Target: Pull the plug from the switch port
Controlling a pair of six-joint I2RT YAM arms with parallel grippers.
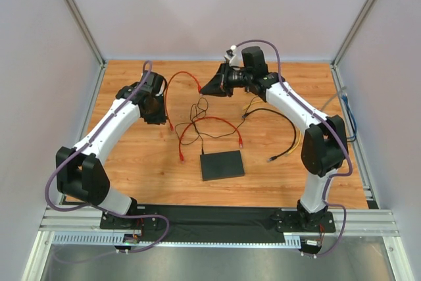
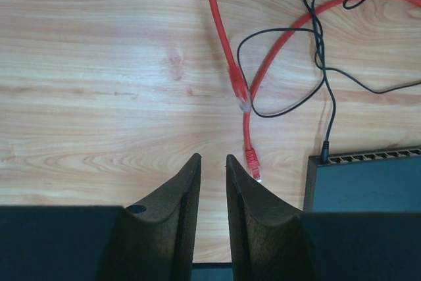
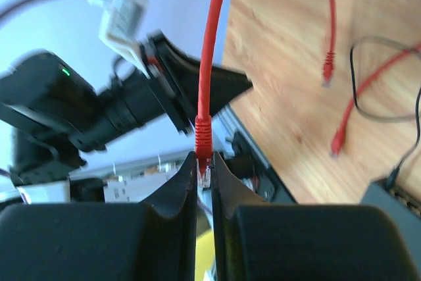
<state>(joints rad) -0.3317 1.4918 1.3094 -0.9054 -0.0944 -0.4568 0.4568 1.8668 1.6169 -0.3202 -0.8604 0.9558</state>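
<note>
While the right end effector [image 3: 204, 170] pinches a red plug [image 3: 203, 131] tight between its fingertips, the red cable [image 3: 212, 37] rises straight away from the grip at the far side of the table [image 1: 131, 182]. The switch [image 1: 222, 164] lies flat on the wood well apart from that plug, nearer the arm bases and between the two arms. A thin black cable [image 2: 327, 113] runs into one end of its socket edge. The left end effector [image 2: 212, 162] hangs over bare wood just beside the switch, its fingers slightly parted and holding nothing. Two loose red connectors [image 2: 243, 100] lie on the boards nearby.
</note>
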